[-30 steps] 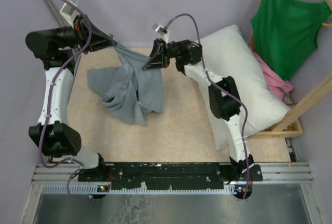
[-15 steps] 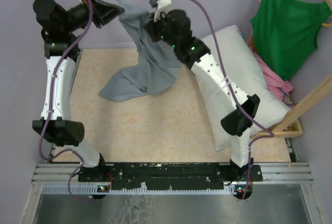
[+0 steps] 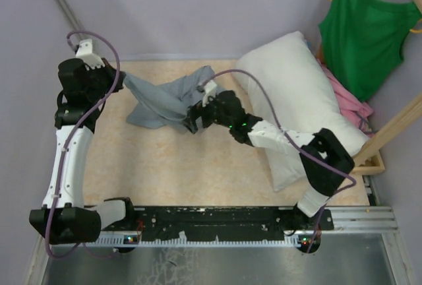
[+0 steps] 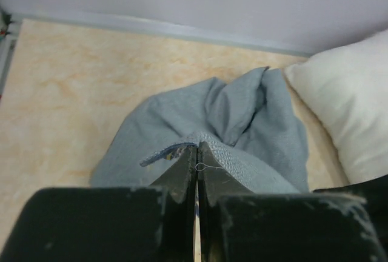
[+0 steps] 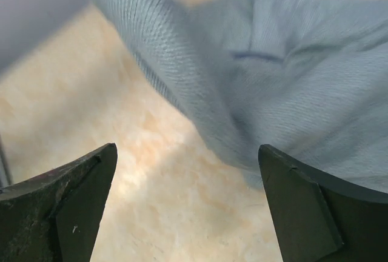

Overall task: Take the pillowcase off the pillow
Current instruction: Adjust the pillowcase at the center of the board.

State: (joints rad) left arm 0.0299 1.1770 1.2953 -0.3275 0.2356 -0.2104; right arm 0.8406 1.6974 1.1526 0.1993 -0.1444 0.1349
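Observation:
The pillowcase (image 3: 165, 100) lies crumpled, pale grey-blue, on the beige table, free of the pillow. My left gripper (image 3: 120, 80) is shut on its left edge; in the left wrist view the jaws (image 4: 197, 151) pinch a folded hem, with the rest of the pillowcase (image 4: 242, 110) spread beyond them. My right gripper (image 3: 189, 124) stands wide open well above the table at the cloth's near right side, holding nothing. Between its fingers (image 5: 188, 177) shows bare table, with the pillowcase (image 5: 291, 80) ahead. The plump white pillow (image 3: 303, 94) lies at the right, partly under the right arm.
A green tank top (image 3: 366, 28) hangs on a yellow hanger at the back right, with a pink garment (image 3: 351, 103) below it. A wooden frame (image 3: 369, 163) borders the pillow's right side. Grey walls close in the back and left. The arms' base rail (image 3: 217, 222) runs along the near edge.
Both arms have come down from a raised position and the pillowcase has dropped onto the table. The right gripper has let go of the cloth and opened wide.

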